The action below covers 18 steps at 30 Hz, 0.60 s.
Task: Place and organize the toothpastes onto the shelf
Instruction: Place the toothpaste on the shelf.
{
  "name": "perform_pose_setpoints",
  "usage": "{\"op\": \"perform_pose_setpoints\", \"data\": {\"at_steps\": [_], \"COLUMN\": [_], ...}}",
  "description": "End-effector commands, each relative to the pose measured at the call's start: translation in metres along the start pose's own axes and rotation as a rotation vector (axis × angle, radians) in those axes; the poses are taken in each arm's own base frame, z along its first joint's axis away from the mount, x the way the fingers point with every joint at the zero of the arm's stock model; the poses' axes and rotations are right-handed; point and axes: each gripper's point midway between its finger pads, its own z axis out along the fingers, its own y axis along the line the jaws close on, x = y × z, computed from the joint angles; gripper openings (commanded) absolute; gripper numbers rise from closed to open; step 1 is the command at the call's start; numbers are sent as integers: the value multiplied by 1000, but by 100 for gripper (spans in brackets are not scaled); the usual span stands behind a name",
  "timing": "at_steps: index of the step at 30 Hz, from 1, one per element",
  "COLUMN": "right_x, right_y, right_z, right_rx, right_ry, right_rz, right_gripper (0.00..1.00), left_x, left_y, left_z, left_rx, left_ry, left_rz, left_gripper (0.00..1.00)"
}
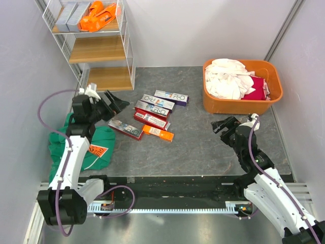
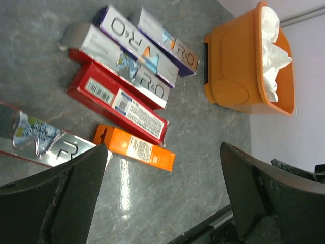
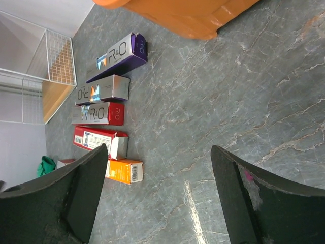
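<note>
Several toothpastes lie in a loose row on the grey floor: a white/purple R.O carton (image 1: 171, 96), a silver one (image 1: 155, 103), red ones (image 1: 151, 120), a red-and-silver one (image 1: 125, 129) and an orange one (image 1: 158, 133). The shelf (image 1: 96, 50) stands at the back left, with silver-grey cartons (image 1: 68, 15) and rounded orange objects (image 1: 96, 20) on its top tier. My left gripper (image 1: 115, 103) hangs open just left of the row, holding nothing. In its wrist view the orange carton (image 2: 134, 148) and a red carton (image 2: 119, 104) lie ahead of the fingertips. My right gripper (image 1: 223, 124) is open and empty, well right of the row.
An orange tub of laundry (image 1: 241, 86) sits at the back right. A green cloth (image 1: 81, 145) lies under the left arm. The right wrist view shows the shelf's lower wire frame (image 3: 51, 76) beyond the cartons. Grey walls close in both sides.
</note>
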Motion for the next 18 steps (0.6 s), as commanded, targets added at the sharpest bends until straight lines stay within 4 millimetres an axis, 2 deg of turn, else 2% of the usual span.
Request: {"op": "perform_pose_setpoints", "data": {"at_steps": [1,2,4,5,7,8,9,10,11,12,13,14,15,16,18], "right_x": [-1,-1,-1,-1,-1,-1,0,-1,-1,-1,-1,-1,-1,-1,-1], "right_y": [6,7,7,7,8,7,7,7,7,7,8,8,7,7,8], "right_z": [0,0,0,1,1,1,1,1,1,1,1,1,1,1,0], "right_rx": [-32,-34,-35,-35,-38,-36,-36,-36,-37,-37,-40,-38,-38,-39,-41], "right_ry": [-1,-1,-1,-2,-2,0,1,0,1,1,0,0,0,-1,-1], "right_rz": [-20,-21,-22,-27,-28,-32,-33,-33,-36,-39,-40,-40,-43,-45,-45], "right_gripper": [91,91,91,91,91,91,91,91,92,91,91,91,91,92,92], "left_x": [-70,-93,-117,-137,-157,-175,-182,-188,-206,-211,-230,-237,-240,-257,-270], "left_y": [-33,-46,-54,-68,-77,-97,-91,-96,-116,-111,-130,-135,-126,-148,-156], "left_z": [-17,-18,-20,-21,-18,-25,-10,-6,-12,4,-2,0,19,9,14], "left_rx": [-49,-50,-82,-81,-89,-66,-80,-74,-50,-64,-42,-38,-59,-26,-15], "left_ry": [-156,-190,-230,-257,-278,-317,-292,-287,-319,-296,-342,-350,-320,-371,-387], "left_rz": [214,252,298,318,347,370,364,368,386,376,395,400,383,405,409], "left_gripper": [97,96,91,89,84,81,77,75,74,69,66,62,57,55,51]}}
